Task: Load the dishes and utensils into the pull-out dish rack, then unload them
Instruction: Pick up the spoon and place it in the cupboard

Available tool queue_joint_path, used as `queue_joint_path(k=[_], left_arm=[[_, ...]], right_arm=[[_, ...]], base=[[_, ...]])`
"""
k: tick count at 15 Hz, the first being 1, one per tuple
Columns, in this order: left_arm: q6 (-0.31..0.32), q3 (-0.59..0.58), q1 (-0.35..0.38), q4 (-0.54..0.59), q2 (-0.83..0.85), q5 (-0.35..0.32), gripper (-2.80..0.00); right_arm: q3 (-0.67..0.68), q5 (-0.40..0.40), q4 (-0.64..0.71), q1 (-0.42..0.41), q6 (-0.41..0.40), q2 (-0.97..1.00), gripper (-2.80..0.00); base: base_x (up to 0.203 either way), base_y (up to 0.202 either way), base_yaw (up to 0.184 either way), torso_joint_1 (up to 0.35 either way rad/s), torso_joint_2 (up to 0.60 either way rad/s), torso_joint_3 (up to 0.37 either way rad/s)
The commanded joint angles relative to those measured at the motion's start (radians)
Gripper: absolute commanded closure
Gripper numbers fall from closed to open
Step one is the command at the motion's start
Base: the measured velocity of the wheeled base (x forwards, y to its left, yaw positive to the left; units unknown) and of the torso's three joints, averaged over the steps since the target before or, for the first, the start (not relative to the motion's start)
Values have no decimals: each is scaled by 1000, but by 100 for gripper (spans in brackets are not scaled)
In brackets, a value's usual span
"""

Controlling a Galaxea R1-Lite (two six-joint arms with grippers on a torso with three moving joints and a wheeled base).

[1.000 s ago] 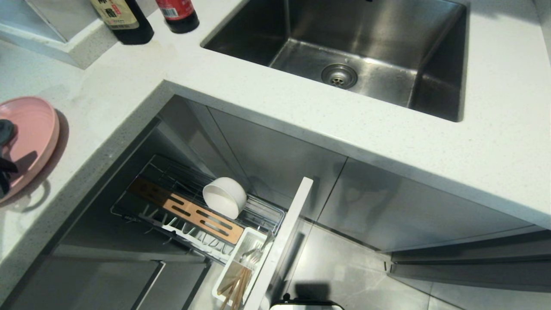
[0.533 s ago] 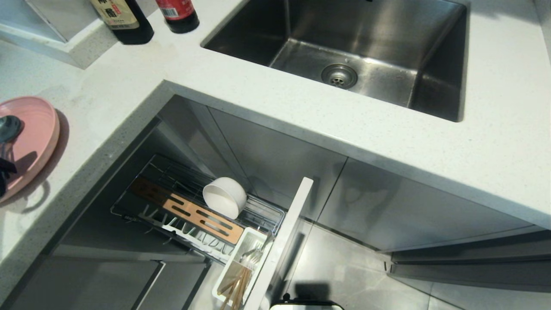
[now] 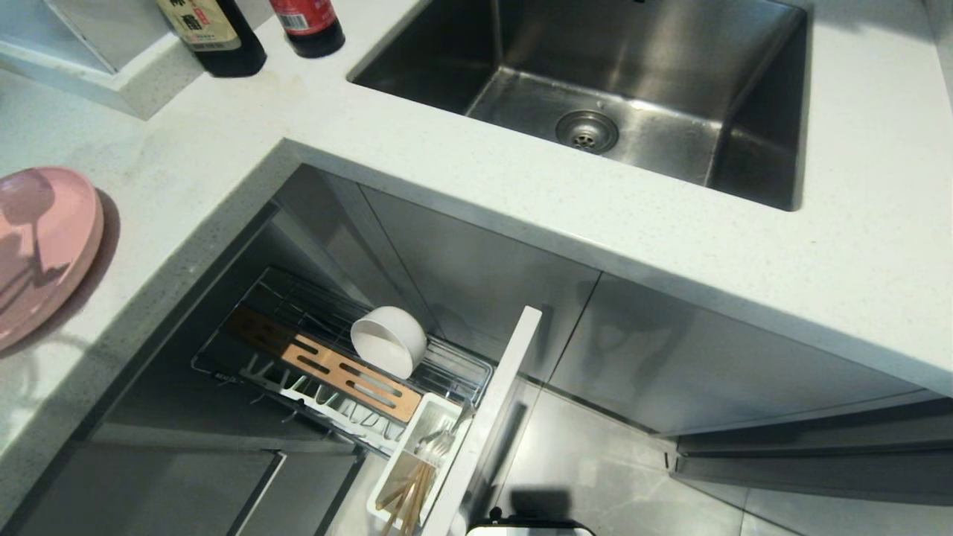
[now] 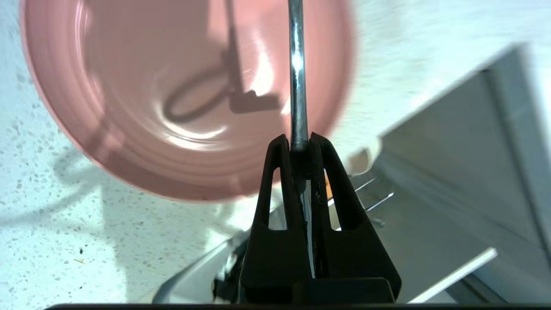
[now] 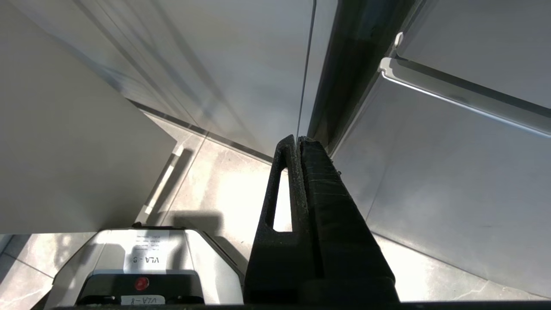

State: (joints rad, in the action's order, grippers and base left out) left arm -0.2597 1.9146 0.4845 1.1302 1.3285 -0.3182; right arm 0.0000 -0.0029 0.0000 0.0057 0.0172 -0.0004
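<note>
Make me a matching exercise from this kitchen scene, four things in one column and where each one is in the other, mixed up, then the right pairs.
Things:
1. spoon
2. white bowl
3. chopsticks
4. pink plate

Places:
A. on the white countertop
B. in the white utensil cup at the front of the rack
C. clamped in the left hand, above the plate
D. on its side in the pull-out dish rack, beside the wooden strip

Pairs: 1-C, 2-D, 3-B, 4-A
</note>
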Motion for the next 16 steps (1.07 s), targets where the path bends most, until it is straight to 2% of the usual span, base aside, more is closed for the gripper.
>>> queue_joint_path(k=[1, 3, 6, 7, 8, 9, 11, 13, 14, 15, 16], left_arm=[[-27, 3, -55, -5, -91, -2, 0], [-120, 4, -183, -38, -119, -2, 0], [-263, 3, -418, -82, -133, -7, 0], [-293, 3, -494, -91, -134, -38, 0], [-313, 3, -555, -99, -132, -111, 0], [-323, 2, -611, -103, -125, -177, 0], [-329, -6, -715, -99, -104, -232, 0], [-322, -10, -787, -49, -55, -242, 0], [-306, -12, -798, -5, -33, -241, 0], [-277, -11, -806, 42, -7, -239, 0], [-222, -4, -822, 93, 25, -230, 0]], right_arm=[[2, 0, 0, 0, 0, 0, 0], [2, 0, 0, 0, 0, 0, 0], [2, 0, 0, 0, 0, 0, 0], [2, 0, 0, 0, 0, 0, 0], [2, 0, 0, 0, 0, 0, 0], [2, 0, 0, 0, 0, 0, 0], [2, 0, 0, 0, 0, 0, 0], [2, 0, 0, 0, 0, 0, 0], [2, 0, 0, 0, 0, 0, 0], [2, 0, 0, 0, 0, 0, 0], [2, 0, 0, 0, 0, 0, 0]], base=[[0, 0, 0, 0, 0, 0], [0, 0, 0, 0, 0, 0], [0, 0, 0, 0, 0, 0], [0, 0, 0, 0, 0, 0], [0, 0, 0, 0, 0, 0], [0, 0, 0, 0, 0, 0], [0, 0, 0, 0, 0, 0], [0, 0, 0, 0, 0, 0], [0, 0, 0, 0, 0, 0], [0, 0, 0, 0, 0, 0], [0, 0, 0, 0, 0, 0]])
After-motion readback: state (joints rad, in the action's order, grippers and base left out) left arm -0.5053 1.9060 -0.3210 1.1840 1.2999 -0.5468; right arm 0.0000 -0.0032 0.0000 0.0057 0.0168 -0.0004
